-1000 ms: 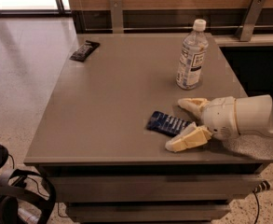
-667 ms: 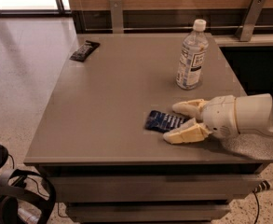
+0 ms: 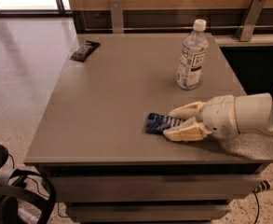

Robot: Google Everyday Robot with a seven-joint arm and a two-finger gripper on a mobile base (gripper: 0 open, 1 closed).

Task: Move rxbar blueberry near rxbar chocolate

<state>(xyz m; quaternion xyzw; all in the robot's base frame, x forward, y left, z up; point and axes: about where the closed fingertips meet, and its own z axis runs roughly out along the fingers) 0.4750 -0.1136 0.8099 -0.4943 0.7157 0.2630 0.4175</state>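
Blue bar (image 3: 160, 123) lies flat near the front edge of the table (image 3: 108, 125), right of centre, well apart from the black bar (image 3: 85, 51) at the far-left corner. The gripper (image 3: 169, 124) straddles its right end, and whether it is clamped or slack cannot be told. The bar is judged light, thin and fairly stiff with a slick wrapper, so best pinched across its width, low to the table; its right end is hidden by the gripper, and both bars' lettering is unreadable.
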